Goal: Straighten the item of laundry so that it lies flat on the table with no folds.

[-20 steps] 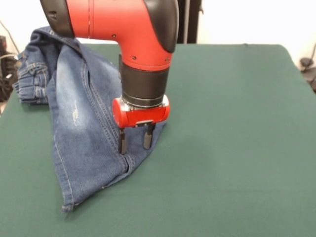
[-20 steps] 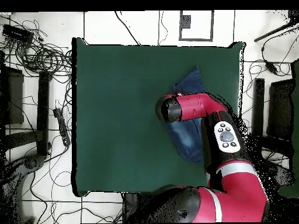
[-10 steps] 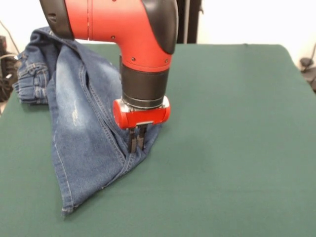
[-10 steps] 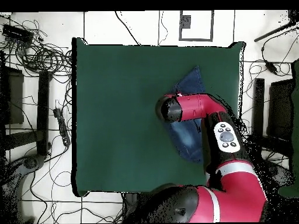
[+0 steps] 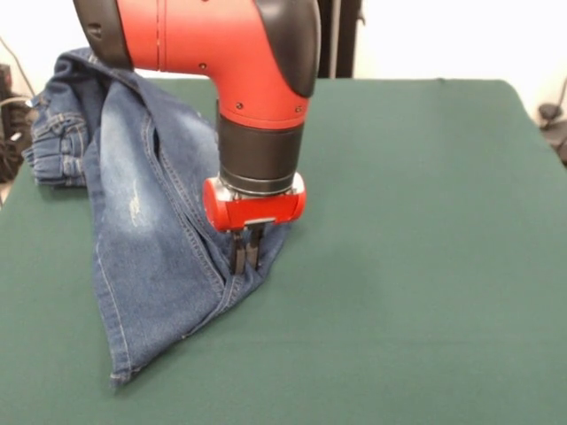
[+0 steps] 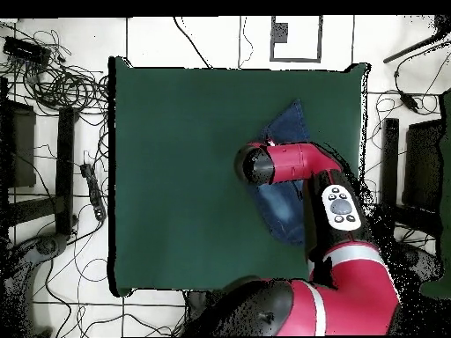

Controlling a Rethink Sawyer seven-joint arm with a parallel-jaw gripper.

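Note:
The blue denim jeans (image 5: 142, 230) lie folded over on the dark green table (image 5: 416, 266), at the left in the front view, with the waistband bunched at the far left edge. My gripper (image 5: 245, 257) stands straight down on the jeans' right-hand edge. Its fingers are shut on a pinch of the denim by the seam. In the overhead view the jeans (image 6: 284, 204) show at the table's right side, partly hidden under my red arm, and the gripper itself is hidden under the wrist.
The table (image 6: 185, 176) stretches wide to the right of the jeans in the front view. Cables (image 6: 62, 84) and dark stands lie on the floor round the table. Black equipment stands behind the far edge.
One second ago the fingers stood open over the denim edge. They closed on the fabric half a second ago and have stayed shut since. The arm has hardly moved.

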